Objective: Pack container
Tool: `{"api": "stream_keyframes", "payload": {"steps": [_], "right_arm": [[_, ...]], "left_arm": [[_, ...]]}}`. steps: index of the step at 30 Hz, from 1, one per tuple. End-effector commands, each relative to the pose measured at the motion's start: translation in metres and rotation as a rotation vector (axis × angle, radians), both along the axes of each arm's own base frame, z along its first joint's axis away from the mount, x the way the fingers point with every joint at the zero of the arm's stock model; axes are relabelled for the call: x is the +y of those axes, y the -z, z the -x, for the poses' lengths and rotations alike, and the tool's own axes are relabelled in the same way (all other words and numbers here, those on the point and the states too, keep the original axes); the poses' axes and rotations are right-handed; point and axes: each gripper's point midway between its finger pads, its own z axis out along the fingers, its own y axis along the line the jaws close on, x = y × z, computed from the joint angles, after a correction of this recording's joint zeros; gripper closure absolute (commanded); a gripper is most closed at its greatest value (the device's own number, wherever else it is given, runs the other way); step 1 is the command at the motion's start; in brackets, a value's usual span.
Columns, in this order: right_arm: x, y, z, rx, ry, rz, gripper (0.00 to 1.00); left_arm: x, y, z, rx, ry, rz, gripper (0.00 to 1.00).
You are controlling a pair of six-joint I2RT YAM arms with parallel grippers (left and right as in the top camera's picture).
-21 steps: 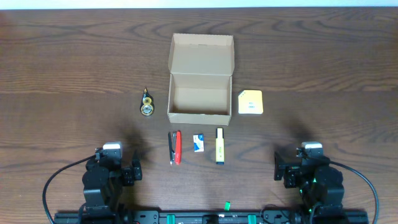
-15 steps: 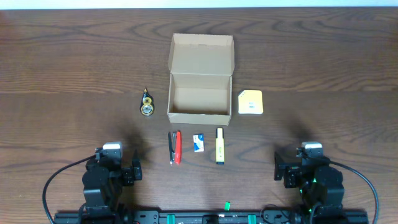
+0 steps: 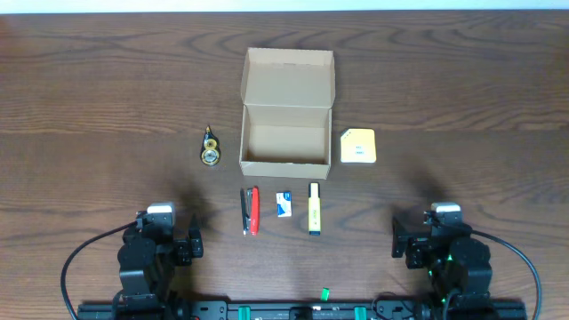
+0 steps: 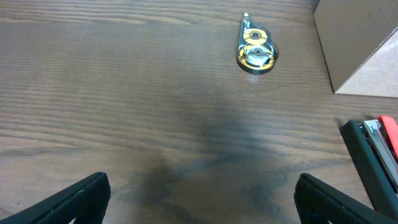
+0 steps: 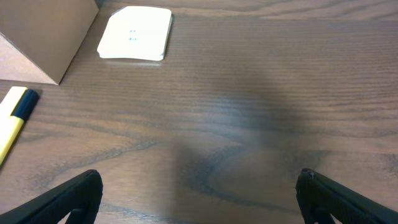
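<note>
**Desk:** Where do the arms stand?

**Photographer:** The left gripper (image 4: pixel 199 208) and right gripper (image 5: pixel 199 205) both gape wide, holding nothing.

**Desk:** And the box?

**Photographer:** The box (image 3: pixel 286 124) sits ahead, between the two, lid thrown back, nothing seen inside. The tape roller (image 3: pixel 210 148) lies ahead of the left gripper. The stapler (image 3: pixel 251 211), eraser (image 3: pixel 284 204) and highlighter (image 3: pixel 313 208) lie to its right. The notepad (image 3: pixel 357 146) lies ahead-left of the right gripper, just beside the box.

**Desk:** What could spoil it?

**Photographer:** Crowding, likely. The eraser lies near the stapler, so wide jaws may knock one aside. The flat notepad may slip a pinch, and a stray nudge could shove the light box.
</note>
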Motion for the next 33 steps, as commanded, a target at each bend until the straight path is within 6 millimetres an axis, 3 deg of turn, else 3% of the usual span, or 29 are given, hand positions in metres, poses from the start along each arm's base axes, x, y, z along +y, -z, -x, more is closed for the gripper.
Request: {"api": "stream_keyframes", "payload": {"steps": [1, 15, 20, 25, 27, 33], "right_arm": [[0.002, 0.004, 0.000, 0.001, -0.020, 0.007, 0.01], [0.002, 0.003, 0.000, 0.002, -0.017, 0.008, 0.01], [0.006, -0.017, -0.013, 0.007, 0.084, -0.160, 0.01], [0.015, -0.055, -0.028, 0.086, 0.075, -0.213, 0.01], [0.017, -0.080, -0.043, 0.127, 0.074, -0.212, 0.01], [0.021, -0.129, -0.082, 0.280, 0.081, -0.185, 0.01]], "left_arm": [[0.004, 0.004, 0.001, 0.008, -0.022, -0.006, 0.05], [0.004, 0.004, 0.001, 0.008, -0.022, -0.006, 0.05], [0.004, 0.004, 0.001, 0.007, -0.022, -0.006, 0.05], [0.004, 0.004, 0.001, 0.008, -0.022, -0.006, 0.05], [0.004, 0.004, 0.001, 0.007, -0.022, -0.006, 0.04], [0.004, 0.004, 0.001, 0.008, -0.022, -0.006, 0.05]]}}
